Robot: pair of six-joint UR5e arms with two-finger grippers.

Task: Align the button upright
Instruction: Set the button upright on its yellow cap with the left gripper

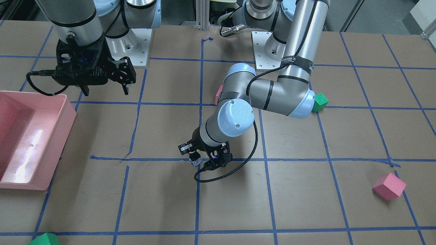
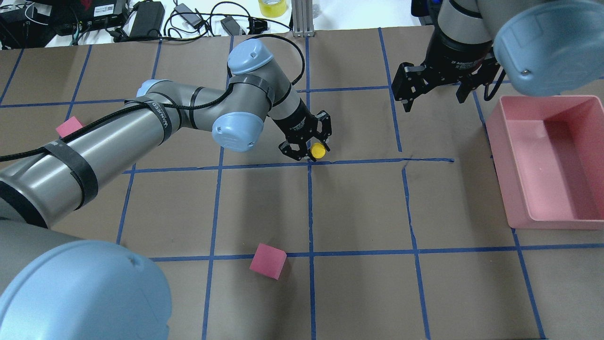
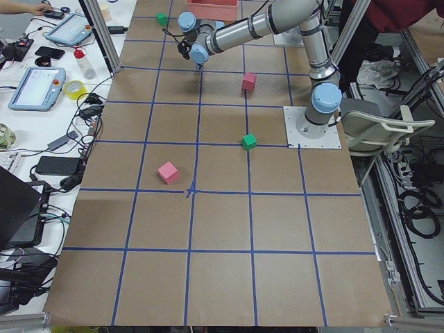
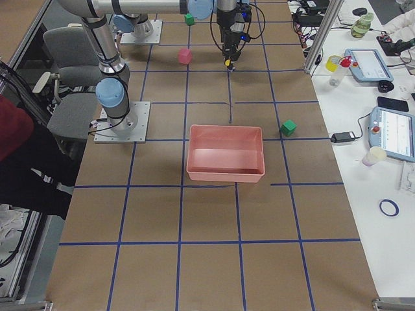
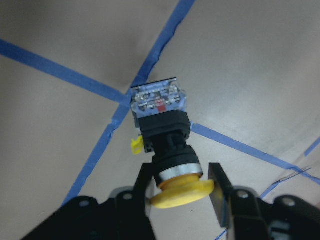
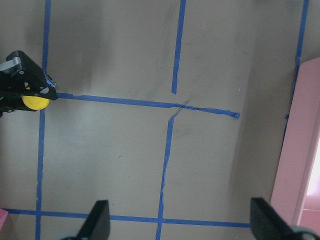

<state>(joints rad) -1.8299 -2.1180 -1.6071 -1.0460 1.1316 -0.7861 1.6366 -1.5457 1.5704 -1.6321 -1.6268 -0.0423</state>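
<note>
The button (image 5: 162,125) has a round yellow cap, a black body and a whitish base. It stands roughly upright, cap up, with its base at a blue tape crossing. My left gripper (image 2: 307,143) reaches down over it and is shut on the cap (image 2: 318,150). In the left wrist view the fingers (image 5: 218,195) sit on either side of the cap. The front view shows the button (image 1: 195,160) under the gripper (image 1: 201,156). My right gripper (image 2: 434,92) hovers open and empty, far to the right of the button, beside the pink bin.
A pink bin (image 2: 502,174) stands at the right edge. One pink cube (image 2: 268,260) lies on the near middle tape line and another (image 2: 69,126) behind the left arm. A green cube (image 1: 320,102) sits by the left elbow and another (image 1: 44,239) at the table's far edge.
</note>
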